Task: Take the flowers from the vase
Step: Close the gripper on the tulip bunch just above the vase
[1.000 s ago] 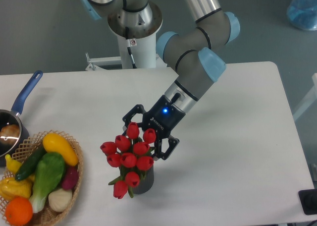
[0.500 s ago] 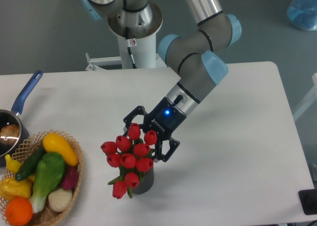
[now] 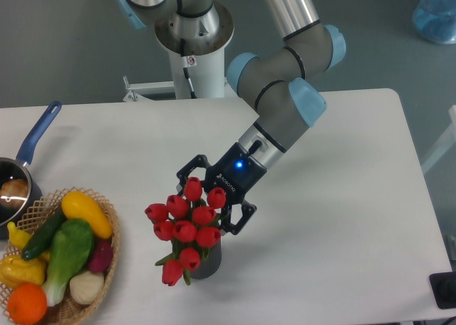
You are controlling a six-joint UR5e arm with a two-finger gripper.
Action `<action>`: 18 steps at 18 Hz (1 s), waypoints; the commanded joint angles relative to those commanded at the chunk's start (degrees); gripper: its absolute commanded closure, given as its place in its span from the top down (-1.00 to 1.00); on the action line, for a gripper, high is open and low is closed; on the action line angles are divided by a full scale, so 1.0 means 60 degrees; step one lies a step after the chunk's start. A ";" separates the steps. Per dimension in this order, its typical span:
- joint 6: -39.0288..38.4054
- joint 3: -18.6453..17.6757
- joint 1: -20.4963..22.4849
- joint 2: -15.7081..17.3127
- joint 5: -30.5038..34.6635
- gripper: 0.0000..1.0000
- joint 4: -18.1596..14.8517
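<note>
A bunch of red tulips with green leaves, the flowers (image 3: 187, 224), stands in a small dark grey vase (image 3: 207, 262) near the table's front edge. My gripper (image 3: 211, 199) hangs just behind and above the bunch with its black fingers (image 3: 187, 171) spread wide. The top tulips sit in front of the gap between the fingers. I cannot tell whether the fingers touch the blooms. The gripper holds nothing.
A wicker basket (image 3: 108, 252) of colourful vegetables and fruit sits at the front left. A blue-handled saucepan (image 3: 28, 151) lies at the left edge. The arm's white base (image 3: 194, 61) stands behind the table. A black object (image 3: 443, 291) sits at the bottom right corner.
My gripper has crept slightly lower and towards the flowers, staying open. The flowers and vase have not moved.
</note>
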 joint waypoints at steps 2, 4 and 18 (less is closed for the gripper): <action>0.0000 0.0000 0.0000 0.0000 0.0000 0.87 0.0000; 0.0000 0.0000 -0.0015 0.0000 0.0000 0.59 0.0000; 0.0000 0.0146 0.0059 0.0000 0.0000 0.00 0.0015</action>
